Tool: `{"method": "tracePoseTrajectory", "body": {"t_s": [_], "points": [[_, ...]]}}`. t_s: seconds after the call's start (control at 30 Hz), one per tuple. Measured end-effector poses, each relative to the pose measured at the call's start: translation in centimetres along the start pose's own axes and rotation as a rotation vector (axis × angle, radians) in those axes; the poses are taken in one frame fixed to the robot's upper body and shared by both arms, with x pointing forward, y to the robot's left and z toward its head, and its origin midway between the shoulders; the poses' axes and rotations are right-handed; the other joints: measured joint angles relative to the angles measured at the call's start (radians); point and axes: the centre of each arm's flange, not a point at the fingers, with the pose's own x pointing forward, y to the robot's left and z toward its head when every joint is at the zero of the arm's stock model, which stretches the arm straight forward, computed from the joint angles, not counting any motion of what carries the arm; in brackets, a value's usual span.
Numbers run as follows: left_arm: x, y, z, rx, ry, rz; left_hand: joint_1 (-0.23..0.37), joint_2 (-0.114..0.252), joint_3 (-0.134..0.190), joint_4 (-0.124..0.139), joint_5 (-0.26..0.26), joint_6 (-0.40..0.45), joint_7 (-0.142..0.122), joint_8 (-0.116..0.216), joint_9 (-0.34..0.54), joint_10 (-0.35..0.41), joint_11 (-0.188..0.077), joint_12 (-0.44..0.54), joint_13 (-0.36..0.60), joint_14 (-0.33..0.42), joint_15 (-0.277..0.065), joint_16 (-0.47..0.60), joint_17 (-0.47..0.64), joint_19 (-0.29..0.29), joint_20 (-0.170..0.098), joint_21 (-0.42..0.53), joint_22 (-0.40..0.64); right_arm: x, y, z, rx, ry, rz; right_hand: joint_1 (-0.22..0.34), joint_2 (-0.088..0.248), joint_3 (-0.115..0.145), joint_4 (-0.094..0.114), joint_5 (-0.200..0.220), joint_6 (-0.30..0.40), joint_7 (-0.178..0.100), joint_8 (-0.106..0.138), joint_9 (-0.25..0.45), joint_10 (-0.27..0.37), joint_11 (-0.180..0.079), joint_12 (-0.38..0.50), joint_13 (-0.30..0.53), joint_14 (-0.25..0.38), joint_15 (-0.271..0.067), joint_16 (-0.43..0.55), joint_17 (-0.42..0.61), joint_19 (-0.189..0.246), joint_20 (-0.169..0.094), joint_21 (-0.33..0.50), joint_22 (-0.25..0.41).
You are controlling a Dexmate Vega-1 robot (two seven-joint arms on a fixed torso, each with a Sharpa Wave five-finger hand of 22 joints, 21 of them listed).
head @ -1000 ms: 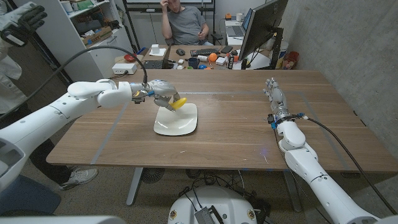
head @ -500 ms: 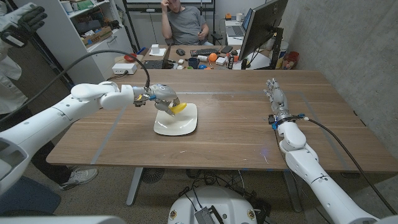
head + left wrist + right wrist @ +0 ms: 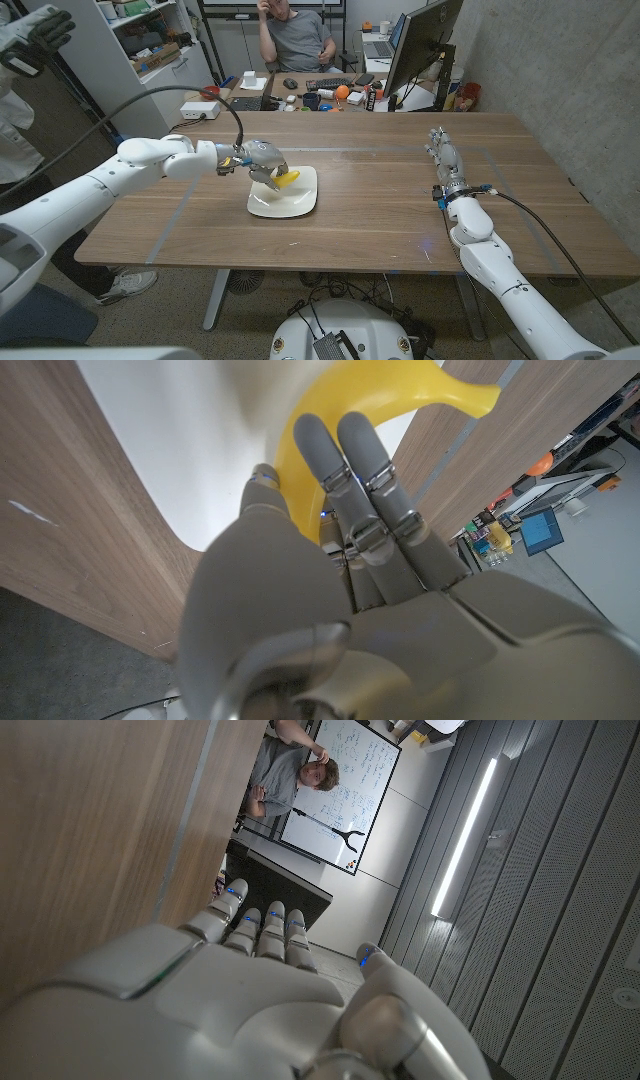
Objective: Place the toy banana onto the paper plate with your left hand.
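My left arm is reaching in from the left across the wooden table (image 3: 380, 230), and my left hand (image 3: 260, 160) is hovering over the far-left part of the paper plate (image 3: 290, 203). I am holding the toy banana (image 3: 287, 179) in that hand: in the left wrist view my fingers (image 3: 345, 460) are lying straight along the banana's (image 3: 400, 400) yellow curve, with its pointed tip sticking out past them. The banana is sitting low over the white plate (image 3: 170, 430), at the plate's upper middle area as the head view shows it; I cannot tell whether it is already touching the plate surface.

The plate is lying a little left of the table's middle. Behind the table a person (image 3: 295, 35) is sitting at a cluttered desk, next to a dark monitor (image 3: 420, 45).

Further right, my right hand (image 3: 440, 150) is waiting well apart from the plate, near the table's right side, holding nothing. In the right wrist view its fingers (image 3: 262, 925) are stretching out side by side, close together, along the wood.
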Motion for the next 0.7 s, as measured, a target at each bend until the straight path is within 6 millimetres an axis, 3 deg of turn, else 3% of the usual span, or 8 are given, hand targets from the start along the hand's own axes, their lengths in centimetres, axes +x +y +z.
{"method": "tracePoseTrajectory", "body": {"t_s": [0.27,0.5,0.7], "points": [[0.19,-0.41,0.18,0.007,-0.001,-0.018,0.000,0.000,0.000,0.000,0.000,0.000,0.000,-0.004,0.000,-0.001,-0.001,-0.008,0.002,-0.003,-0.003,-0.002,0.000,-0.007,0.004,-0.004,0.000,-0.14,-0.08,-0.01,0.001,0.000,-0.001,0.000,0.000,0.000,0.000,0.000,0.006,-0.006,0.000,0.000,0.000,0.000,0.000,0.000,0.000,0.000,0.000,0.000,0.000,0.000,0.000,0.000],[0.31,-0.53,0.36,0.017,-0.004,-0.036,0.000,0.000,-0.004,0.004,-0.002,0.000,0.000,-0.023,0.000,-0.017,-0.017,-0.021,-0.006,-0.026,0.000,-0.017,-0.003,-0.027,0.012,-0.015,-0.005,-0.26,-0.14,0.08,0.003,-0.001,0.000,0.000,0.000,0.000,0.000,0.000,0.006,-0.005,0.000,0.000,0.000,0.000,0.000,0.000,0.000,0.000,0.000,0.000,0.000,0.000,0.000,0.000],[0.35,-0.62,0.47,0.047,0.001,-0.052,0.000,0.000,-0.015,0.015,-0.003,-0.022,-0.033,-0.044,-0.003,-0.041,-0.041,-0.041,0.002,-0.062,-0.003,-0.052,-0.019,-0.049,0.020,-0.038,-0.005,-0.44,-0.25,0.21,0.004,-0.005,-0.005,0.000,0.000,0.000,0.000,0.000,0.005,-0.005,0.000,0.000,0.000,0.000,0.000,0.000,0.000,0.000,0.000,0.000,0.000,0.000,0.000,0.000]]}}
